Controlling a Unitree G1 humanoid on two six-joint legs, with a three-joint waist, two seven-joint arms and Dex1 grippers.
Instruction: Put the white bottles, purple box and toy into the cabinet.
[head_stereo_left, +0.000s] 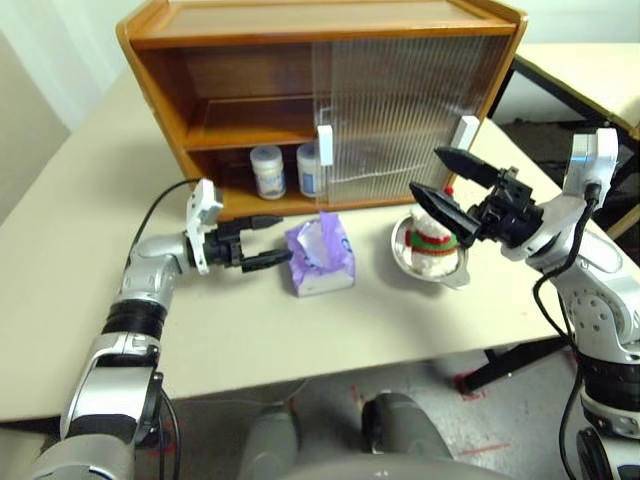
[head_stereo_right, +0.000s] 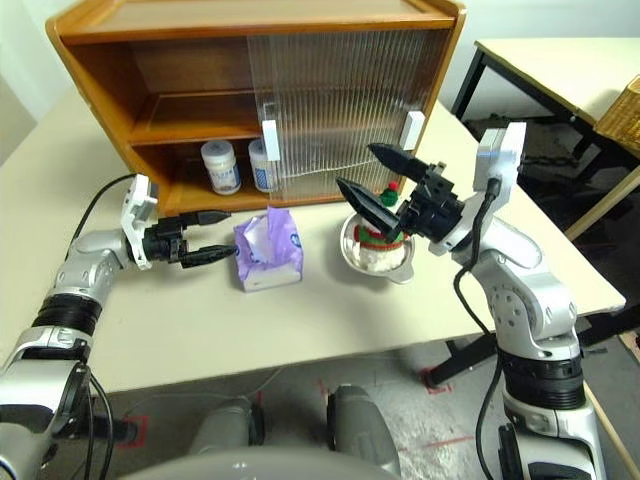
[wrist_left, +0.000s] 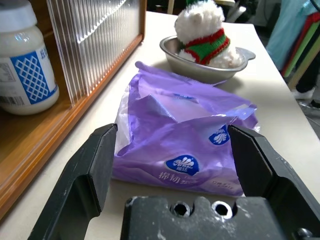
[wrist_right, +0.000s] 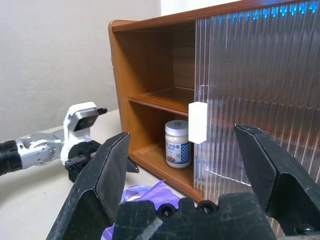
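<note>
One of the white bottles (head_stereo_left: 310, 169) stood partly behind the edge of the cabinet's ribbed sliding door (head_stereo_left: 400, 115), which blurred whatever lay behind it. The right tool (head_stereo_left: 452, 188) covered part of the toy (head_stereo_left: 432, 238), whose base sat hidden in the metal bowl (head_stereo_left: 458, 272). The labels' print was too small to read. The desk (head_stereo_left: 80, 240) ran past the picture's left edge.

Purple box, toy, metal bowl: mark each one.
purple box (head_stereo_left: 322, 259), left eye view, its crumpled top face.
toy (wrist_left: 204, 31), left wrist view, its striped scarf.
metal bowl (head_stereo_right: 379, 267), right eye view, its front rim.
</note>
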